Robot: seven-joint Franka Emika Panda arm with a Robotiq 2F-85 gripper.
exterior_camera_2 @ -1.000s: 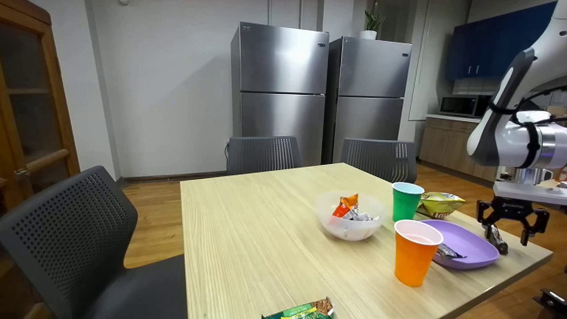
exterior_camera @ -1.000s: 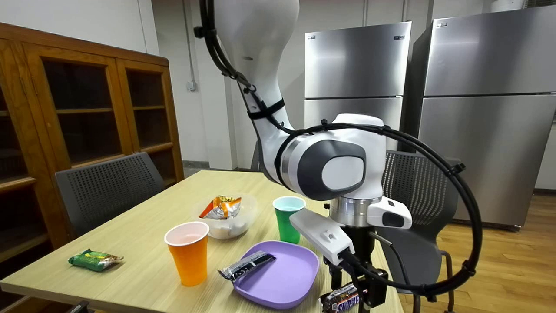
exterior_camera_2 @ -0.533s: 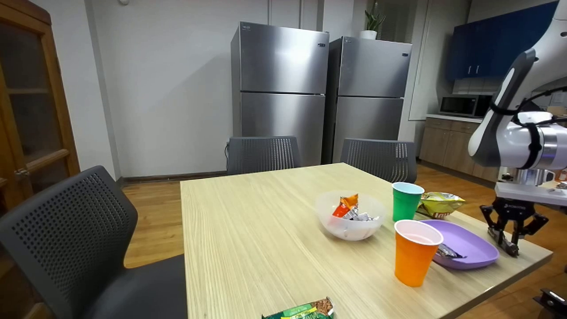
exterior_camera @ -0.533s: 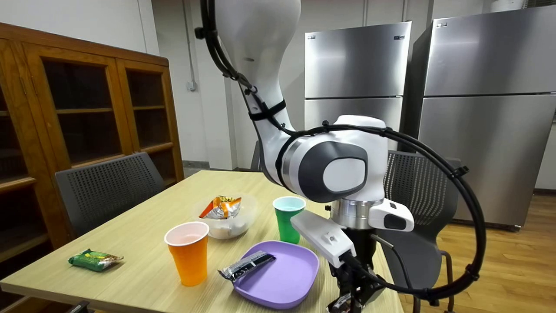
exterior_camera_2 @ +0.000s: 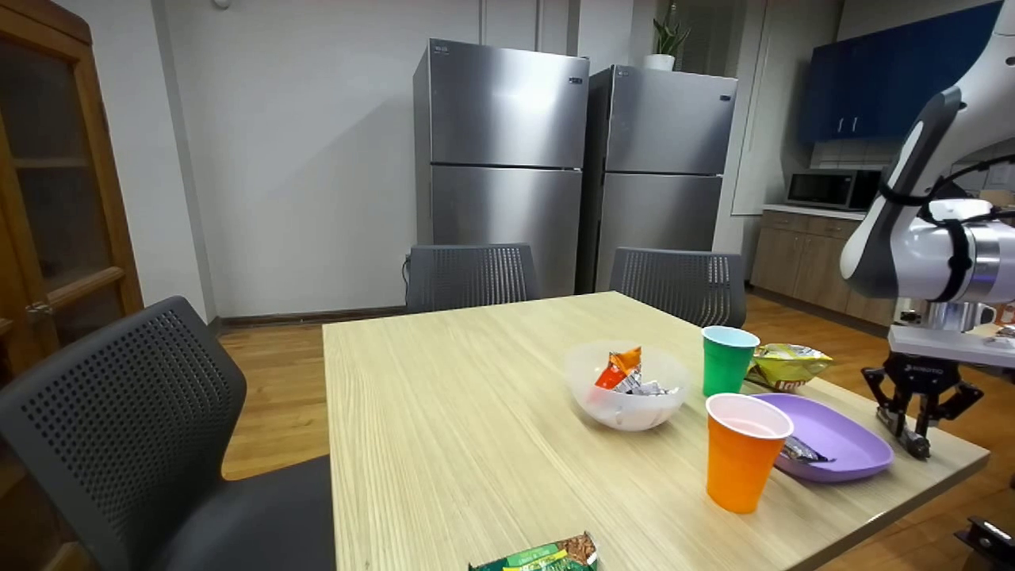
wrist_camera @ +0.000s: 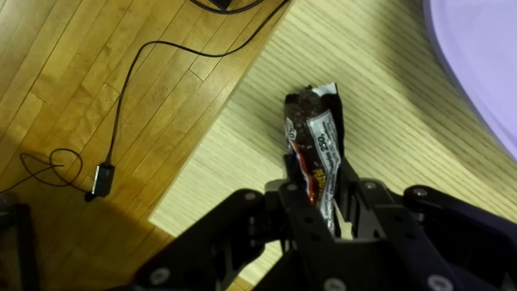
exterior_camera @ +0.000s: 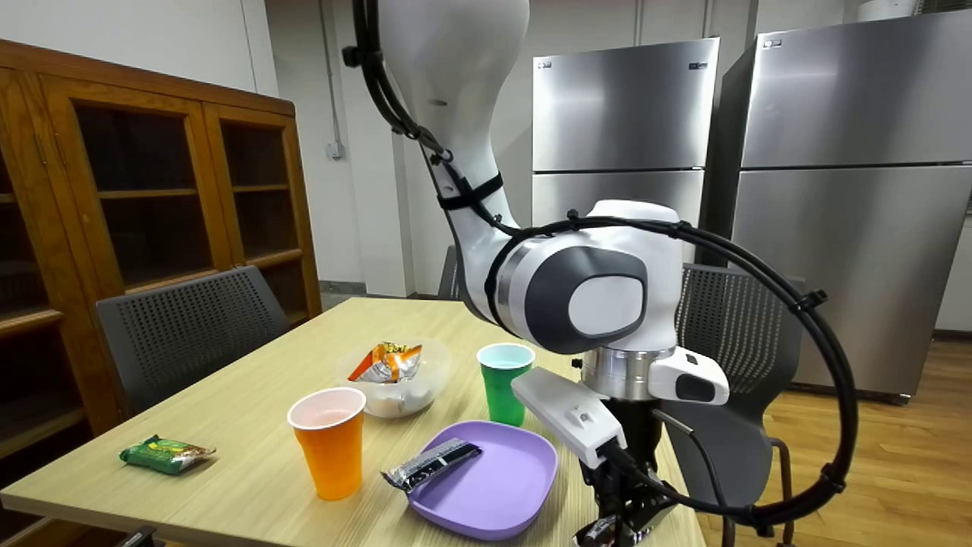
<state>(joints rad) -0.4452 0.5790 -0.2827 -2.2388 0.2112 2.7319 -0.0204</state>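
One gripper (wrist_camera: 318,165) grasps one brown bar (wrist_camera: 313,125); near it is one purple plate (exterior_camera: 509,490), with one silver bar (exterior_camera: 433,463) partly on it.

The arm (exterior_camera: 463,68) wears a smooth white shell with rounded contours. A dark grey cap (exterior_camera: 545,304) surrounds a pale, round-cornered inset (exterior_camera: 605,305) on the joint, next to a brushed metal band (exterior_camera: 512,292). Below sit a silver collar (exterior_camera: 623,376) and a white housing (exterior_camera: 663,378) with a dark panel (exterior_camera: 695,388). A white, box-shaped attachment (exterior_camera: 566,410) with a small silver fitting juts beside the collar. Thick black cables (exterior_camera: 848,401), gathered by ties, loop along the side, and a black strap (exterior_camera: 471,196) rings the narrower stretch. The hand (wrist_camera: 318,163) is black, with pale ROBOTIQ lettering (exterior_camera_2: 926,370), hinged links, slim fingers (wrist_camera: 349,178) and round silver screws (wrist_camera: 160,275).
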